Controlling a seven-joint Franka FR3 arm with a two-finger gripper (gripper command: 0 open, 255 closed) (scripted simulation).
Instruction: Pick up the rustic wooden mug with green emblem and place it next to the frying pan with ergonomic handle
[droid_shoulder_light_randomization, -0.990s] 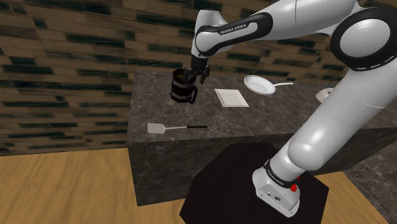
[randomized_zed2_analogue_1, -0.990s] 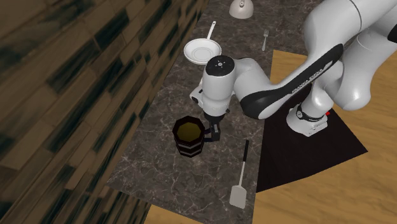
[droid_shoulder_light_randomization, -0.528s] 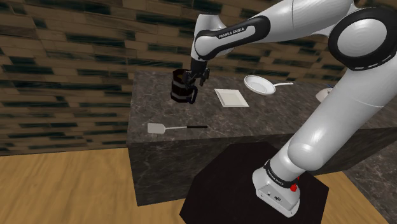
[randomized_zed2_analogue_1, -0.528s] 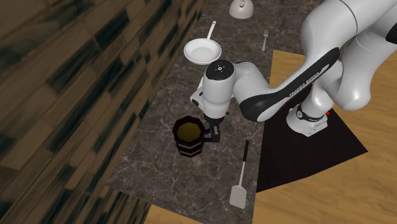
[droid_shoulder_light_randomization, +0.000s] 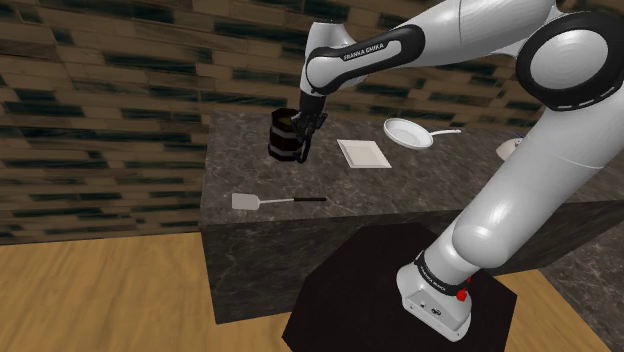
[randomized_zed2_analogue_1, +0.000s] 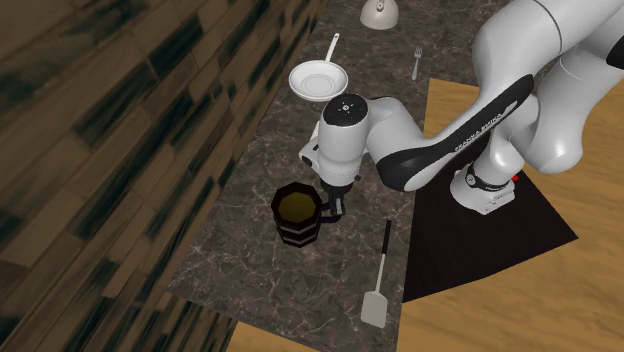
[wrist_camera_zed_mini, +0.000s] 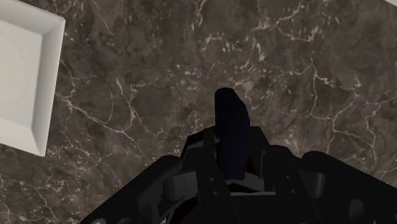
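The dark mug (droid_shoulder_light_randomization: 284, 137) stands upright on the marbled counter (droid_shoulder_light_randomization: 400, 190), to the left of the white square plate (droid_shoulder_light_randomization: 363, 153) in the shoulder view. The gripper (droid_shoulder_light_randomization: 311, 128) sits just beside the mug, its fingers pinching the mug's handle (wrist_camera_zed_mini: 232, 137).

The white arm (droid_shoulder_light_randomization: 505, 190) arches up and over, its wrist pointing the gripper (droid_shoulder_light_randomization: 306, 133) straight down. The black fingers (wrist_camera_zed_mini: 197, 159) are pressed together on the handle of the mug (droid_shoulder_light_randomization: 282, 138).
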